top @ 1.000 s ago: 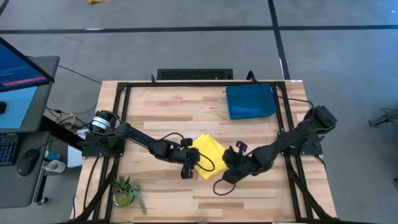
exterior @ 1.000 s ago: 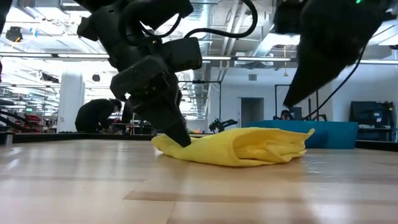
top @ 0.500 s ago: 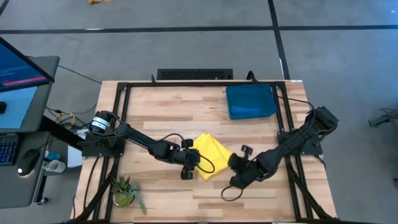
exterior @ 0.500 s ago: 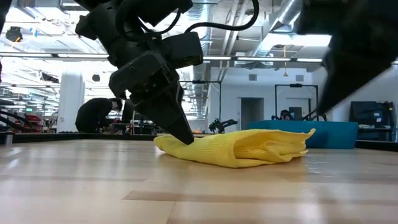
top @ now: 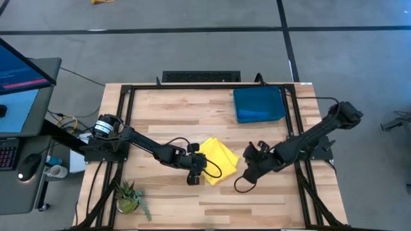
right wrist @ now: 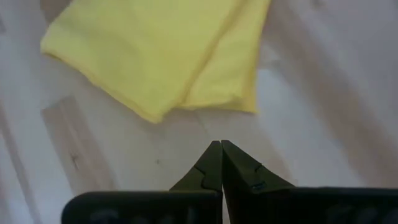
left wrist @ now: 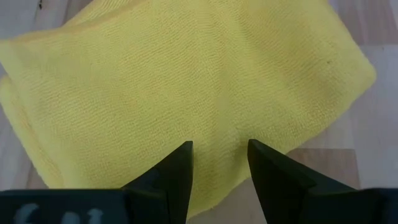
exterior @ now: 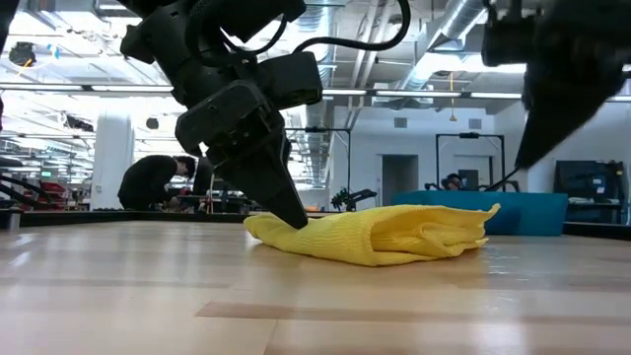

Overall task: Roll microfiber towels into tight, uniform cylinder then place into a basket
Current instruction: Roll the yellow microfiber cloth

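The yellow towel (top: 219,159) lies folded in several layers at the table's middle, resting flat on the wood (exterior: 394,237). My left gripper (top: 200,162) is at its left end, fingers narrowly apart with yellow cloth between them (left wrist: 217,155). My right gripper (top: 248,171) is shut and empty, raised off the table just right of the towel (right wrist: 221,149). The teal basket (top: 259,102) stands at the far right. A brighter blue strip (top: 260,117) runs along its near side; whether that is the blue towel I cannot tell. My left gripper has the yellow towel's left end (left wrist: 217,134) between its two fingertips (left wrist: 181,155). The fingers slant down from the table's left (exterior: 294,219). Whether they pinch a fold or only press on it cannot be told. The towel lies slack on the table.
A small potted plant (top: 128,196) stands at the near left corner. Black frame rails (top: 292,122) run along the table's sides. Bare wood lies between the towel and the basket, and along the near edge.
My right gripper has drawn back from the towel's right side toward the table's right edge; in the low view it has moved further right, still in sight at the top right. The towel and my left gripper have stayed where they were.
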Action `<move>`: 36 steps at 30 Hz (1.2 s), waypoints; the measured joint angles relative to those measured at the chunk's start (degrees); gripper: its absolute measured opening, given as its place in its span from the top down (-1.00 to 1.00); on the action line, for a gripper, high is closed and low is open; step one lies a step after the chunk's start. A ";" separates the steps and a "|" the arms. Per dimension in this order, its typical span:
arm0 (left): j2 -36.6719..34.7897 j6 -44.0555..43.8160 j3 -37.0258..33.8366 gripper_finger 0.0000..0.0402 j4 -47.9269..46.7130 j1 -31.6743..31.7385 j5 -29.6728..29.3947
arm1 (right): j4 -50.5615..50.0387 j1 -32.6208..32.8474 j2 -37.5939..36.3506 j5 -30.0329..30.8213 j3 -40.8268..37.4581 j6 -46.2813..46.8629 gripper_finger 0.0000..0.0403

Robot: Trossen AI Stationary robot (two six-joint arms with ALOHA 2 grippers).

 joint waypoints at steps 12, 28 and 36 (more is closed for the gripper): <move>0.00 -0.02 0.00 0.27 -0.13 -0.55 0.20 | 34.83 -4.95 -0.76 -9.33 -11.92 -1.79 0.84; 0.00 -0.40 0.00 0.27 -0.05 -0.53 0.23 | 32.81 -9.11 -0.76 -15.12 -11.90 7.28 0.14; 0.00 -0.56 0.00 0.27 -0.07 -0.53 0.83 | 33.03 -7.22 1.28 -15.56 -11.92 9.96 -0.02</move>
